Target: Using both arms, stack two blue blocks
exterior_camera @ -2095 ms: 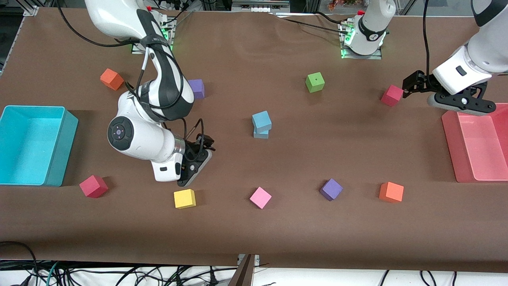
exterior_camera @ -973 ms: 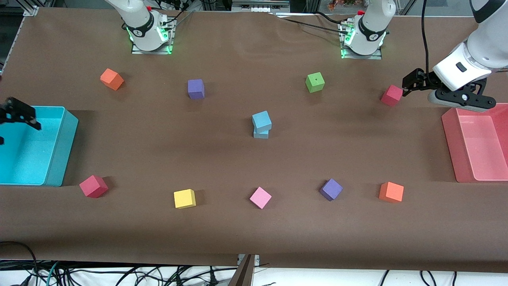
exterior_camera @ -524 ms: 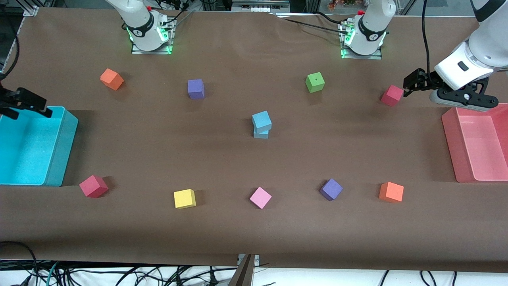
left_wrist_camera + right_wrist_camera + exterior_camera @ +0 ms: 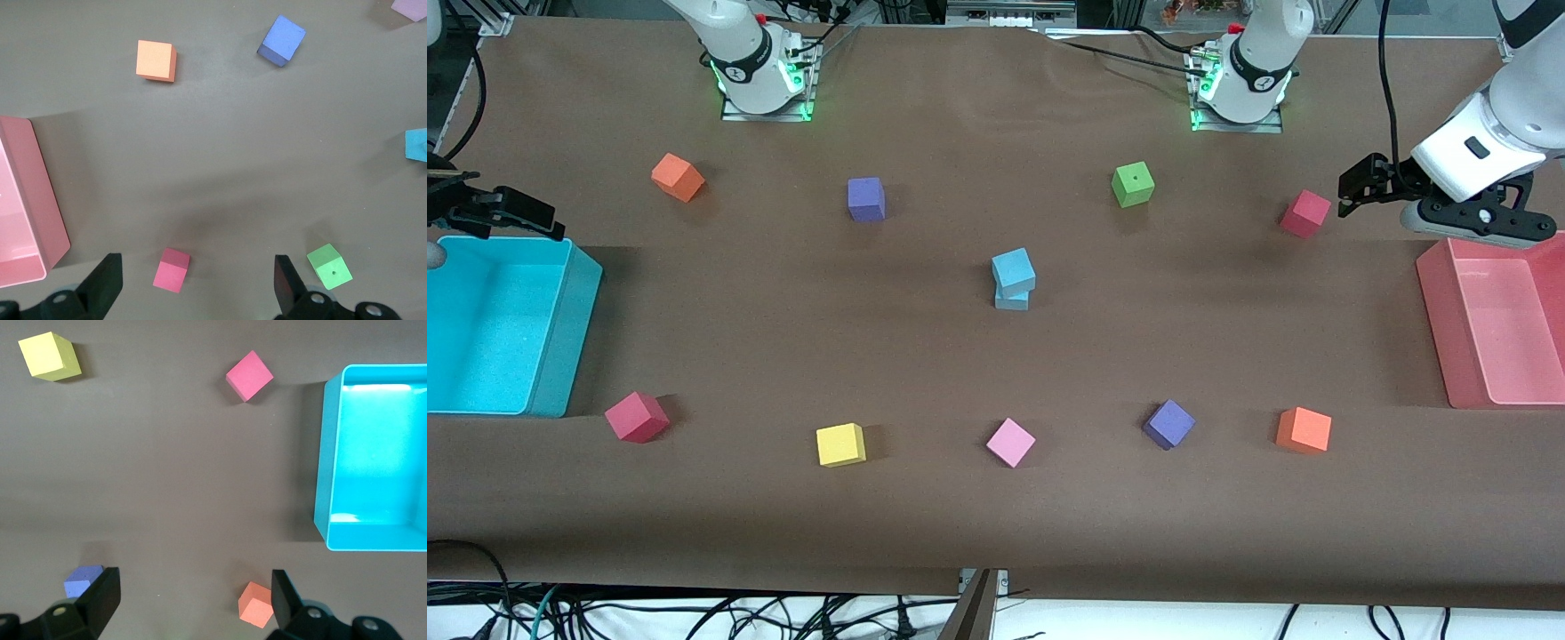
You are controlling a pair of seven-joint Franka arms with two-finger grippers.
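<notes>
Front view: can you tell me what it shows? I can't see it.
Two blue blocks sit stacked mid-table, other coloured cubes scattered around. The right gripper hangs open by the turquoise bin, the left gripper open by the pink bin.

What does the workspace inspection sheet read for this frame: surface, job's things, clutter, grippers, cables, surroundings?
Surface: brown table cover, lightly wrinkled near the bases.
Job's things: upper blue block sits on lower blue block, slightly twisted, mid-table.
Clutter: turquoise bin, pink bin; loose cubes: two orange, two red, two purple, green, yellow, pink.
Grippers: left gripper open, empty, over the pink bin's edge; right gripper open, empty, over the turquoise bin's edge.
Cables: black cable along the left arm; more cables below the table's near edge.
Surroundings: arm bases lit green; metal framing above.
</notes>
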